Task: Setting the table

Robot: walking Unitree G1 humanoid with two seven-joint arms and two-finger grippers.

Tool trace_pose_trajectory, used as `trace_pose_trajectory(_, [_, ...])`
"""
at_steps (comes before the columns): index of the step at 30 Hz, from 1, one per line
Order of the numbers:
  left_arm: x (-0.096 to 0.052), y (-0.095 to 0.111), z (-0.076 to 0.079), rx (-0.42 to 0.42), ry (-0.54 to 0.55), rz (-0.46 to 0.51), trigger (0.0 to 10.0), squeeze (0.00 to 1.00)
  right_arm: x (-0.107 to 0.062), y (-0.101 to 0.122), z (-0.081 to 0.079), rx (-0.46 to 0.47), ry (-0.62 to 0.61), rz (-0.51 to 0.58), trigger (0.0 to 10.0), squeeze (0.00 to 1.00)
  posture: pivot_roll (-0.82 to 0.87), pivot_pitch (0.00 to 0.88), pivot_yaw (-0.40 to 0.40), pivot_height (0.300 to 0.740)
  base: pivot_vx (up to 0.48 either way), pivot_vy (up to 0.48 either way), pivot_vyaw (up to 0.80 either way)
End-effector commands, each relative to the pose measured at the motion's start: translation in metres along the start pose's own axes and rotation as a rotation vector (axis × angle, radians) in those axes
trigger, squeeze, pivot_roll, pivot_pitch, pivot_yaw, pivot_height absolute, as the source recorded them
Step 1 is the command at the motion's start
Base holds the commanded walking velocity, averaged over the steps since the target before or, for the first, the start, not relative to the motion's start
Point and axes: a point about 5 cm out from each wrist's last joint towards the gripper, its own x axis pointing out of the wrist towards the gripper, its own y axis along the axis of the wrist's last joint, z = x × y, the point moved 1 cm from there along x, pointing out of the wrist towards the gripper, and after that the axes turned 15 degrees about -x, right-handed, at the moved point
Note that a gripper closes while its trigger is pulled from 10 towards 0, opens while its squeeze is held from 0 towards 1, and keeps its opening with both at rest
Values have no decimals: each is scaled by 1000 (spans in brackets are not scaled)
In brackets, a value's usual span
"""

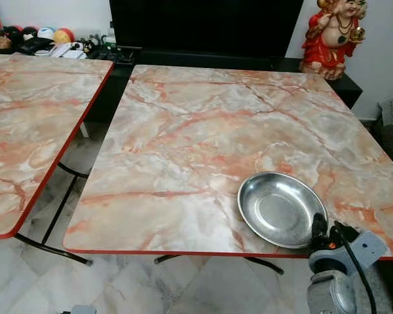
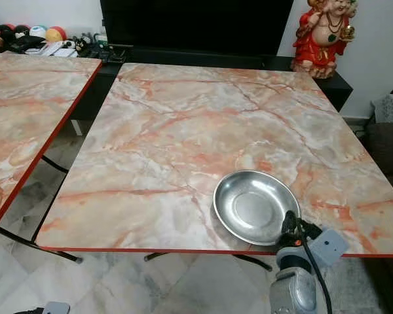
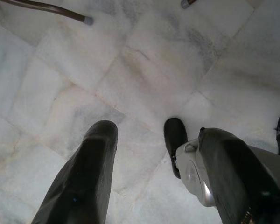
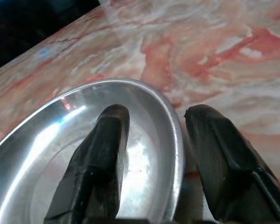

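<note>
I'm looking at a home living room: behind the marble-patterned folding table [image 1: 183,150] stand a dark TV [image 1: 203,26] and a red figurine [image 1: 329,36].

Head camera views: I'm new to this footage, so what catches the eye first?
A shiny steel plate sits near the front right edge of the pink marble-patterned table, with the right gripper straddling its rim. A red and gold figurine stands on the dark cabinet behind the table's far right corner.
</note>
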Motion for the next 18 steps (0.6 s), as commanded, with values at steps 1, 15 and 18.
trace_pose_trajectory(1, [-2,-11,1,18,-4,-42,10000,0,-3,0,-6,4,3,5,10000,0,50,135,-62,740,0,0,0])
trace_pose_trajectory(15, [-3,-14,-6,-31,35,-62,10000,0,8,22,-26,-209,131,150,10000,0,35,129,-46,740,0,0,0])
trace_pose_trajectory(18, [-4,-12,-10,-41,42,-55,10000,0,11,30,-33,-280,198,186,10000,0,40,120,-53,740,0,0,0])
